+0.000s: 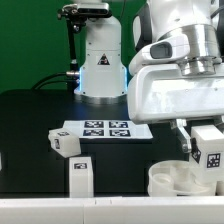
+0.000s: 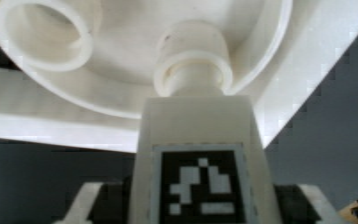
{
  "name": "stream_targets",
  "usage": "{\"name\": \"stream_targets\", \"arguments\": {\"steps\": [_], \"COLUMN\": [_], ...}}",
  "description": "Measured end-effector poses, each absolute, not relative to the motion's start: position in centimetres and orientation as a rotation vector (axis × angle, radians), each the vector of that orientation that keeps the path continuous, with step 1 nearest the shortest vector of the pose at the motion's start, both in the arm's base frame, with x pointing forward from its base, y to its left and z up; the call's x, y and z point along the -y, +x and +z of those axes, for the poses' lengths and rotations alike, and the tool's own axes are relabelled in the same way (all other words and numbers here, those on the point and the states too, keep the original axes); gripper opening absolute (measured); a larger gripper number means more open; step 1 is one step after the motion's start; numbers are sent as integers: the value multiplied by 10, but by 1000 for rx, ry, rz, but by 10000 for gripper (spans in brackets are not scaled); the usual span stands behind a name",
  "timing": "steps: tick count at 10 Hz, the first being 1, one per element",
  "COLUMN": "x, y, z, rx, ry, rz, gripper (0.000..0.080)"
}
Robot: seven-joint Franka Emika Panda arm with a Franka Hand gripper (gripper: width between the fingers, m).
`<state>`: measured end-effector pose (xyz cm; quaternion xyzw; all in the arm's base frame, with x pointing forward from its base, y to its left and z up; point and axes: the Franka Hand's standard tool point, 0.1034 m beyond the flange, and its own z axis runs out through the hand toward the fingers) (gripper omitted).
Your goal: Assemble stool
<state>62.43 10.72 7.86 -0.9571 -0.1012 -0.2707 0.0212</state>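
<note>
My gripper [image 1: 203, 138] is shut on a white stool leg [image 1: 211, 150] with a black-and-white tag, at the exterior view's right. The round white seat [image 1: 178, 181] lies on the table just below and to the left of that leg. In the wrist view the held leg [image 2: 202, 130] points its round peg [image 2: 195, 70] down into a raised socket ring on the seat's inner surface [image 2: 87, 95]. Whether the peg sits fully in the socket I cannot tell. My gripper [image 2: 202, 205] clamps the leg from both sides, with its fingers [image 2: 98, 205] flanking the tag.
Two loose white legs lie on the black table, one [image 1: 62, 142] left of the marker board [image 1: 100, 128] and one [image 1: 80, 176] near the front edge. The robot's white base [image 1: 100, 65] stands at the back, with a green wall behind.
</note>
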Motion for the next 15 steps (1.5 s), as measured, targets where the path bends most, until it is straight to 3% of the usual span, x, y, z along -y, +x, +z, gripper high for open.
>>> {"name": "stream_targets", "arguments": {"steps": [5, 6, 7, 8, 11, 15], "x": [-106, -106, -106, -106, -106, -112], "y": [625, 625, 625, 625, 625, 634], "z": [77, 77, 77, 77, 77, 78], "rx": [333, 333, 334, 334, 335, 132], "ry": [-2960, -2960, -2960, -2960, -2962, -3011], "rz": [-882, -882, -882, -882, -873, -496], "gripper": [337, 523, 611, 639, 647, 649]}}
